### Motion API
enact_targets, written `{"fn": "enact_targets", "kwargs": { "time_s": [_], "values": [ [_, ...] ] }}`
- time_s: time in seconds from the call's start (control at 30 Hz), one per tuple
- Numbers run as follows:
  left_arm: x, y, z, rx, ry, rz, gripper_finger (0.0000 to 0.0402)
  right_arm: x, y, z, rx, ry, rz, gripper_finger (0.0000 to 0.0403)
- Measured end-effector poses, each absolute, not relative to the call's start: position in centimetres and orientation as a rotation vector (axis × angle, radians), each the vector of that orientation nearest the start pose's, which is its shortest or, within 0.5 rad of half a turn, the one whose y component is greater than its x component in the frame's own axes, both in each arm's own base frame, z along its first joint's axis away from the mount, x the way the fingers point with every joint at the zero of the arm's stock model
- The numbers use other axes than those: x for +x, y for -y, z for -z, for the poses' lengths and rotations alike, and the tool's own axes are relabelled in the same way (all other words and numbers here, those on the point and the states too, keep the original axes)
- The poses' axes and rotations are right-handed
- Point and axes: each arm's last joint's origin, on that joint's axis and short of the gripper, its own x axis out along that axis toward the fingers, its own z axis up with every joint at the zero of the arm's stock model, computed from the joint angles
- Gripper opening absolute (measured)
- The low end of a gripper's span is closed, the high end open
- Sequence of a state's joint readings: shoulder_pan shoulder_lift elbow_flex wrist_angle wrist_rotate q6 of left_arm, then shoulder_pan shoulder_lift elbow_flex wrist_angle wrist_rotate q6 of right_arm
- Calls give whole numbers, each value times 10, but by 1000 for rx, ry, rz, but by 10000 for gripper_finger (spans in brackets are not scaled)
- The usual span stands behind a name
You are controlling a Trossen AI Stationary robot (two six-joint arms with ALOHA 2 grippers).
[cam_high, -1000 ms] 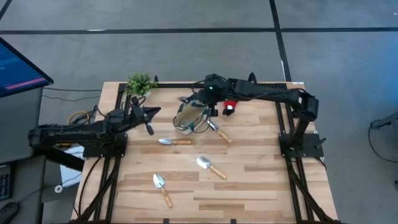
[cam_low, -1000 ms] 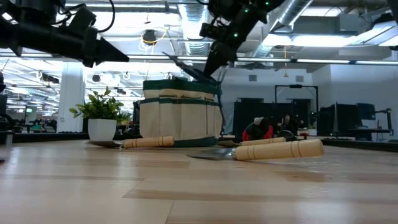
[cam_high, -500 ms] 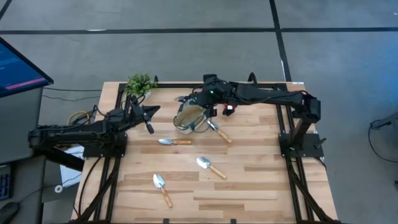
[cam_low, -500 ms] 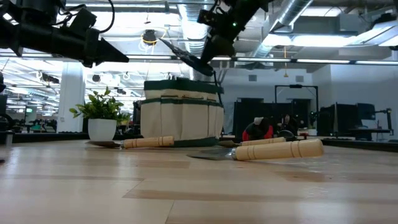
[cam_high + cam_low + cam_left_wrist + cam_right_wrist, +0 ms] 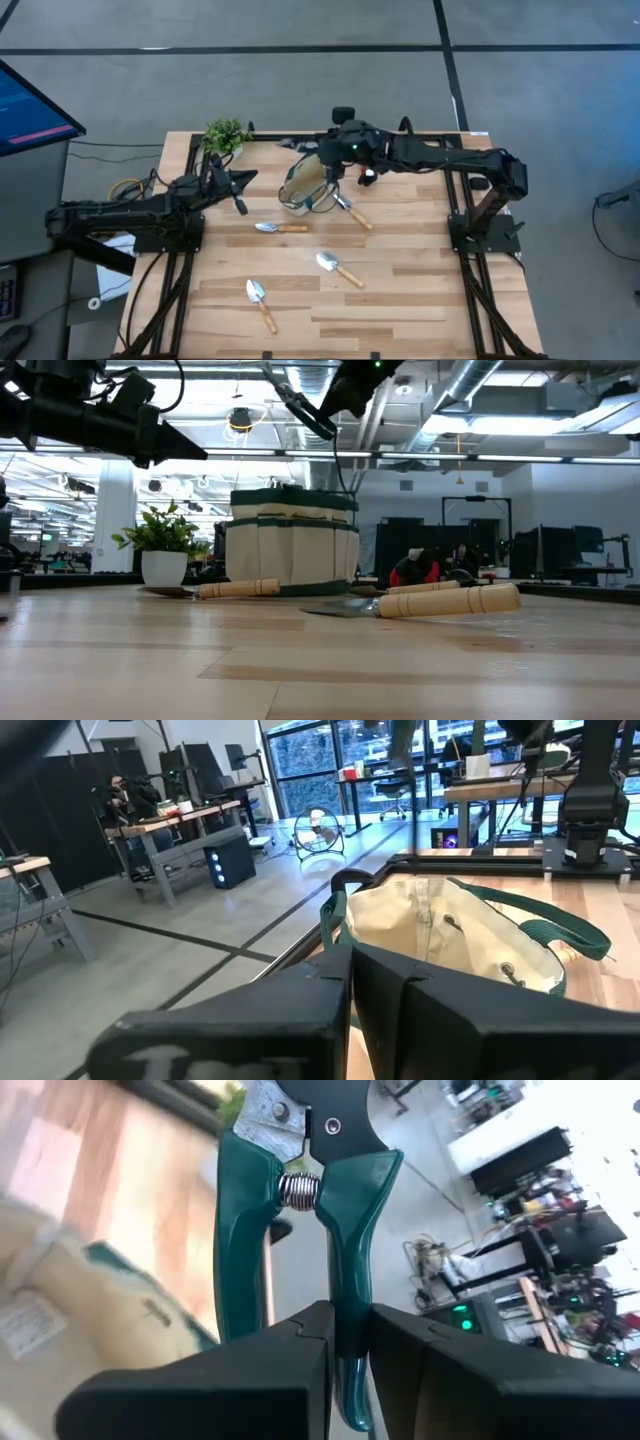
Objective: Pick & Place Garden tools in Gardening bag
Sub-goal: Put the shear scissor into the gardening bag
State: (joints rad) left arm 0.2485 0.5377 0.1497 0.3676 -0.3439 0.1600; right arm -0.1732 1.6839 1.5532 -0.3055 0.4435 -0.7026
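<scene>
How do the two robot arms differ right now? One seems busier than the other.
The right tool is shut on the green-handled shears, held in the air above the gardening bag; the left tool carries nothing and hangs off to the bag's side. The right arm stretches far across the table; the left arm lies along the table's edge. Both are dark arms with two-finger tools, raised clear of the tabletop.

A small green potted plant (image 5: 226,134) in a white pot stands on the wooden table (image 5: 400,290) at 11 o'clock; a monitor (image 5: 30,105) sits beyond at 9 o'clock.
</scene>
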Motion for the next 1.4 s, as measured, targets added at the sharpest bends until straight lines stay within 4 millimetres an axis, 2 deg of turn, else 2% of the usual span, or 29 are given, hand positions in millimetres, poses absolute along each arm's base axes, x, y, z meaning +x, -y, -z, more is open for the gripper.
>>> {"fn": "enact_targets", "kwargs": {
  "time_s": [0.2,0.4,0.63,0.83,0.93,1.0,1.4],
  "values": [
    [131,-43,-200,156,-68,-589,2,381,78,-358,-725,-579,439,32],
    [131,-43,-200,156,-68,-589,2,379,80,-349,-661,-622,351,32],
    [131,-43,-200,156,-68,-589,2,388,89,-327,-605,-675,268,32],
    [131,-43,-200,156,-68,-589,2,390,101,-297,-568,-825,214,32],
    [131,-43,-200,156,-68,-589,2,395,105,-289,-557,-839,197,32],
    [131,-43,-200,156,-68,-589,2,391,104,-281,-552,-914,168,32],
    [131,-43,-200,156,-67,-589,2,390,99,-274,-538,-967,123,32]
  ]
}}
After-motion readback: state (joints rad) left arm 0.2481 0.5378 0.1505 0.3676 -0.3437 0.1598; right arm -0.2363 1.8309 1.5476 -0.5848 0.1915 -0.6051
